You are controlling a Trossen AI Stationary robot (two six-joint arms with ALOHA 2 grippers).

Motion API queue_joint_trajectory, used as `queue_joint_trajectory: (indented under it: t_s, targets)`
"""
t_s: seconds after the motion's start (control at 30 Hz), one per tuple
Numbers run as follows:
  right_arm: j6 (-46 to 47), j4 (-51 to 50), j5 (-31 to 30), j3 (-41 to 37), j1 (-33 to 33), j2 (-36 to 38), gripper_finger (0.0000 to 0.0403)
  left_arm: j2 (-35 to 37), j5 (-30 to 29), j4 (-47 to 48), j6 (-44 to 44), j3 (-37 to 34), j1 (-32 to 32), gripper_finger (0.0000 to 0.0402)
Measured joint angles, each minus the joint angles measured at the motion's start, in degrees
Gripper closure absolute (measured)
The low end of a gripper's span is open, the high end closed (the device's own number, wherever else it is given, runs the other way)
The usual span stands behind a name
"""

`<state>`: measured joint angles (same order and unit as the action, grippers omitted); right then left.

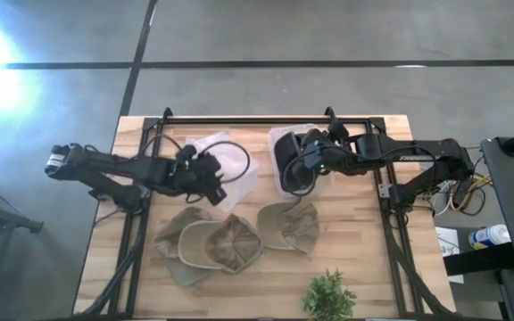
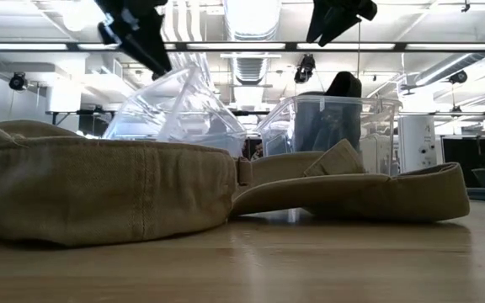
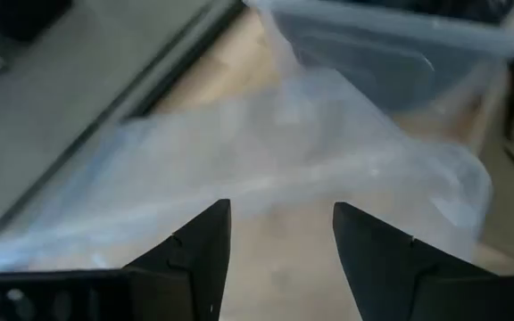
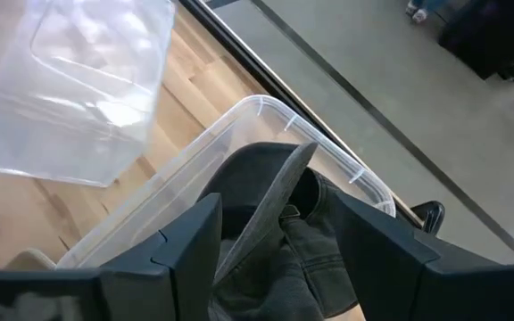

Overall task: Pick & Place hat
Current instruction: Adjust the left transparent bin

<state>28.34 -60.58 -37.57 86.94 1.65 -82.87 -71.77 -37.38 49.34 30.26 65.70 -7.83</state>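
Table: wooden table (image 1: 364,267) with a black frame round it, both arms reaching in from the sides.
Left gripper (image 1: 214,189): hanging over the clear plastic lid (image 1: 230,165) at the back left. Jaws spread apart with nothing between them; in the wrist view you just see the lid through the gap.
Right gripper (image 1: 300,171): sitting above the clear plastic bin (image 1: 282,143) at the back middle. Jaws spread here too, not pinching anything.
Dark hat (image 4: 279,236): inside the bin, kinda crumpled up with the brim poking up, right below the right gripper's fingers (image 4: 190,245).
Tan hats: three of them lying on the table in front of the bin. Two overlap on the left (image 1: 205,248), one sits apart to the right (image 1: 290,226).
Plant (image 1: 330,297): small green one at the front edge, near the middle.
Low view: mostly tan hat up close, with the bin and tilted lid behind it.
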Motion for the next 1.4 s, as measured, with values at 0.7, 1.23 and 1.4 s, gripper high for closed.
queue_joint_trajectory:
  t_s: [0.7, 1.23, 1.4]
  targets:
    - [5.3, -2.9, -0.1, -0.1, 0.2, -0.1, 0.0193, 4.9, 15.7, 1.4, 12.6, 4.4, 11.5, 0.0210]
    - [5.9, -3.9, -4.6, -0.1, -0.2, 0.0, 0.0193, 19.6, -7.6, -20.3, 73.7, -25.7, -5.5, 0.0210]
    - [5.3, -3.9, -4.6, -0.1, -0.2, 0.0, 0.0193, 18.1, -13.1, -37.4, 76.8, -34.3, -5.4, 0.0210]
